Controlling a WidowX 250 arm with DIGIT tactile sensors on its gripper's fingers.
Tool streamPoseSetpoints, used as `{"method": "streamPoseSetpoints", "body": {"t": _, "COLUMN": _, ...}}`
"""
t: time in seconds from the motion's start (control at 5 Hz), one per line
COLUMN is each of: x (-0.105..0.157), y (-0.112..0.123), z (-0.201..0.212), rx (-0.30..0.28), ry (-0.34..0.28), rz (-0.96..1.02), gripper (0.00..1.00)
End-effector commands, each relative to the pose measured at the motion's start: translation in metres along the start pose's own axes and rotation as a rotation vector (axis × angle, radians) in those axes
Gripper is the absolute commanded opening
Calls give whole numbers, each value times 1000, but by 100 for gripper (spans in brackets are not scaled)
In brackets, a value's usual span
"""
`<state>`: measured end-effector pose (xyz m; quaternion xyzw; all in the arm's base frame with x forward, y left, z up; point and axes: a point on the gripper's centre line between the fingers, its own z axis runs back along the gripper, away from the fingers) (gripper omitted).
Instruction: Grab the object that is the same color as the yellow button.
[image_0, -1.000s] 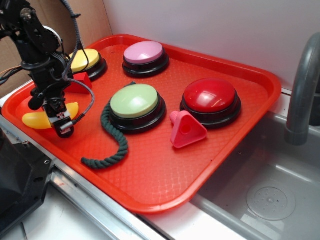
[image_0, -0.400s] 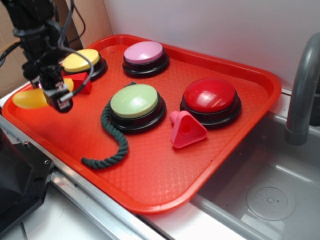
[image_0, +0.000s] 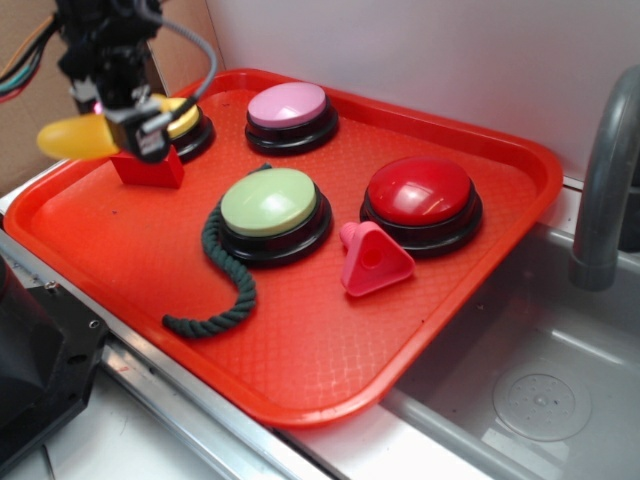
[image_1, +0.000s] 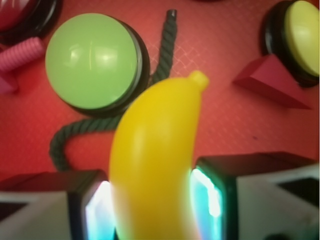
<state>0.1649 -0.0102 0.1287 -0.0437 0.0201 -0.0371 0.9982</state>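
Banana (image_1: 152, 160) fills my wrist view, clamped between the two fingers (image_1: 85, 210) of the gripper (image_0: 128, 128), one pad pressed on each side of it, its stem tip pointing away from the camera. From the exterior view I see the banana (image_0: 80, 137) lifted clear of the tray (image_0: 300, 340), sticking out sideways from the gripper toward the tray's outer edge. Right under the gripper sits a red wedge (image_0: 148, 170) on the tray floor; in the wrist view the wedge (image_1: 267, 82) lies just past the banana's tip and off to one side. Just behind the gripper is the yellow button (image_0: 180, 118), partly hidden by the fingers in the exterior view; the wrist camera catches it (image_1: 302, 35) at the frame's far corner, beyond the wedge. Farther out on the other side of the banana's tip is the green button (image_1: 90, 60), with a dark green rope (image_1: 165, 50) curling around its base and trailing off across the tray. Beyond that, well apart from the gripper, I can see a pink triangle (image_0: 372, 260), the red button (image_0: 420, 195) and the pink button (image_0: 288, 106).
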Motion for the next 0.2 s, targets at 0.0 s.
{"method": "streamPoseSetpoints", "body": {"t": 0.0, "x": 11, "y": -23, "z": 26, "rx": 29, "ry": -85, "rz": -56, "gripper": 0}}
